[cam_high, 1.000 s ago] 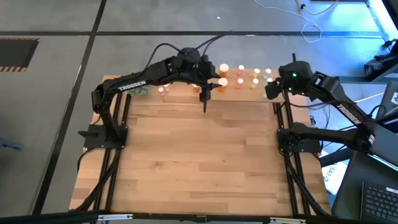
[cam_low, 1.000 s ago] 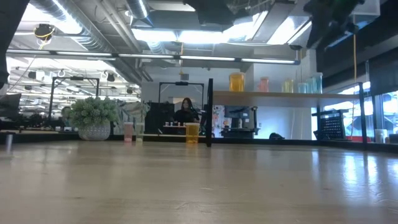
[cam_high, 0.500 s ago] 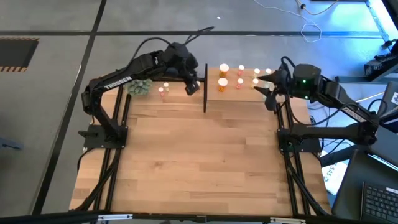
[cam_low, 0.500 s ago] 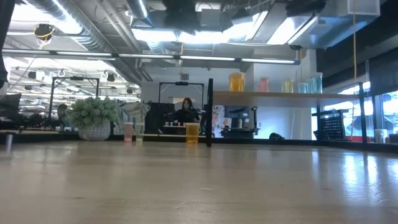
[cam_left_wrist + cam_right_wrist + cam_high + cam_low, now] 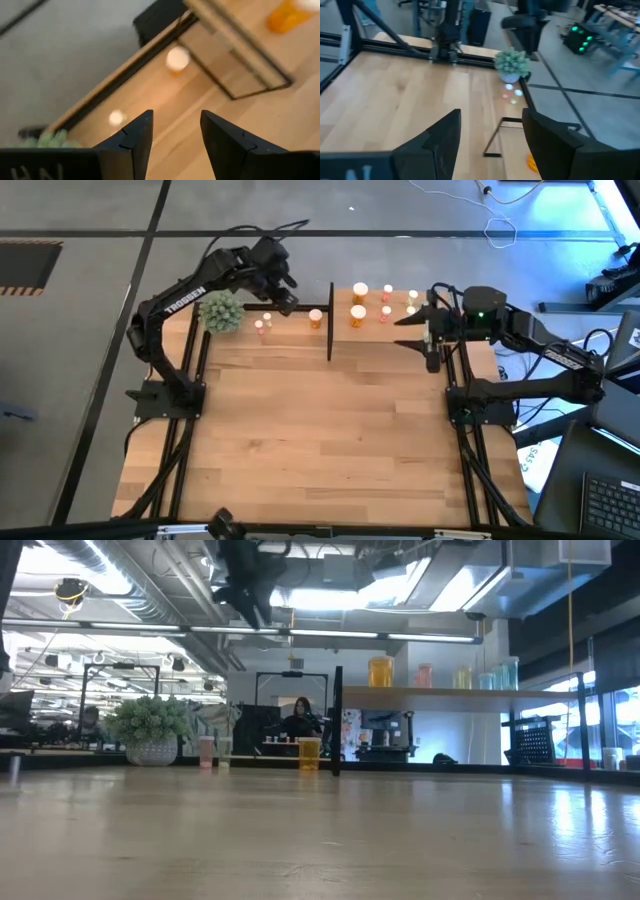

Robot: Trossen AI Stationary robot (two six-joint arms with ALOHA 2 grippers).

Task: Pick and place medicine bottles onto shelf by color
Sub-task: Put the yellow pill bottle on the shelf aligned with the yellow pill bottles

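Note:
The shelf [image 5: 385, 330] stands at the table's far edge with several medicine bottles on its board, among them an orange one [image 5: 357, 315]. Left of its black post, an orange bottle [image 5: 316, 317] and two small ones, one pink and one pale green, stand on the table. My left gripper [image 5: 284, 295] hangs open high above the small bottles, with nothing between its fingers [image 5: 135, 140]. My right gripper [image 5: 408, 332] is open too, up in the air at the shelf's right end and pointing left. In the low view the shelf board [image 5: 450, 692] carries the bottles in a row.
A green plant ball in a pale pot [image 5: 221, 311] stands at the far left, close to my left gripper. The shelf's black post [image 5: 330, 320] rises between the loose bottles and the shelf. The broad near part of the wooden table [image 5: 320, 440] lies bare.
My left gripper has swung from over the orange bottle by the shelf post toward the table's left edge, along the far edge, rolling and tipping as it went. My right gripper has rolled and tipped up toward level, its fingers now pointing left across the shelf. No bottle has moved.

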